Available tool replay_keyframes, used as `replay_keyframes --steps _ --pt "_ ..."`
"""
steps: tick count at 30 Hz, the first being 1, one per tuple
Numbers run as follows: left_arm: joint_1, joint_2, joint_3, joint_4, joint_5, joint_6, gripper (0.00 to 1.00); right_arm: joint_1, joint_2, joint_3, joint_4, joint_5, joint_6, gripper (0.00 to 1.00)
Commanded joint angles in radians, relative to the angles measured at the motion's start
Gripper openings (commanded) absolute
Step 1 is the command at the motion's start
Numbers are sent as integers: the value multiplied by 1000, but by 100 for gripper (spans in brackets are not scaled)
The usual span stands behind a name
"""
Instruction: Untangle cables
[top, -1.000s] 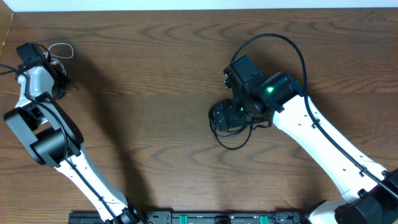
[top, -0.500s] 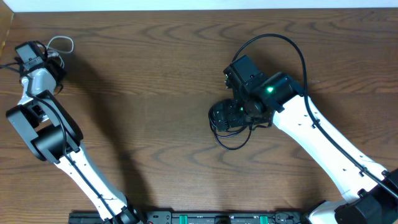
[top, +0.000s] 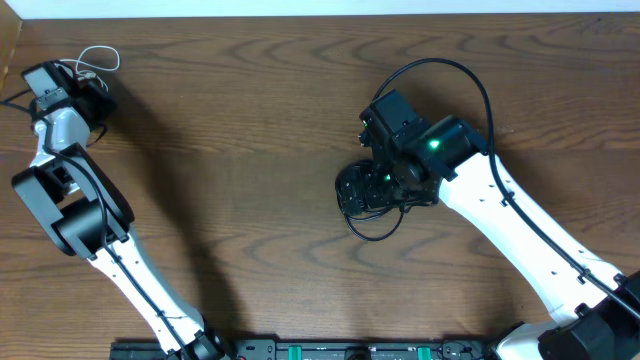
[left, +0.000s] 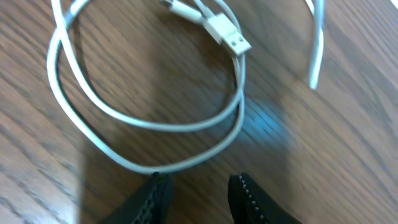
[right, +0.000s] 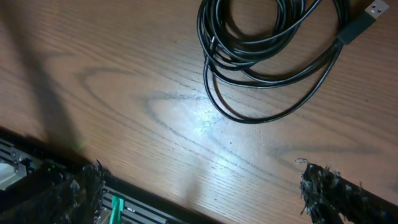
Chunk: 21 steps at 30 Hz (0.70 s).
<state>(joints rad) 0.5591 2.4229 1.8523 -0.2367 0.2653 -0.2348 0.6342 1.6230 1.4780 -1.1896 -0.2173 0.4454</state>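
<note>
The short white cable (left: 149, 124) lies in a loose loop on the wooden table, its USB plug (left: 229, 34) at the top of the left wrist view. My left gripper (left: 202, 196) is open just below the loop, with the left fingertip touching the cord and nothing between the jaws. In the overhead view the white cable (top: 100, 57) is at the far left corner by my left gripper (top: 90, 84). The black cables (right: 267, 56) lie coiled together, with a USB plug (right: 362, 20) at the right. My right gripper (right: 202, 186) is wide open and empty above them (top: 372, 228).
The table's far edge (top: 300, 14) runs close behind the white cable. A black rail with green parts (top: 330, 351) lines the near edge and also shows in the right wrist view (right: 112, 208). The right arm's own thick black wire (top: 440, 62) arcs above its wrist.
My left gripper and the white cable have shifted a little toward the table's far edge. The right arm and the black cables have not moved.
</note>
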Motion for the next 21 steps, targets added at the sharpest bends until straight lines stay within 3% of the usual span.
replay_keyframes --steps 1,6,10,12,15,18,21 --pt "13 -116 12 -37 31 -35 36 9 1 -3 -6 -14 13 99" --pt "11 -289 12 -189 45 -80 42 9 1 -3 -2 10 10 99" --pt "2 -420 12 -339 246 -182 45 8 1 -3 16 84 12 99" --pt "-8 -476 12 -442 431 -197 64 2 1 -3 24 109 24 99" --pt "-47 -523 11 -591 617 -196 76 -14 1 -3 32 122 41 99" --pt "-124 -533 11 -759 689 -132 83 -41 1 -3 33 122 41 99" --pt "-230 -532 -5 -893 654 -2 88 -87 1 -3 19 126 40 99"
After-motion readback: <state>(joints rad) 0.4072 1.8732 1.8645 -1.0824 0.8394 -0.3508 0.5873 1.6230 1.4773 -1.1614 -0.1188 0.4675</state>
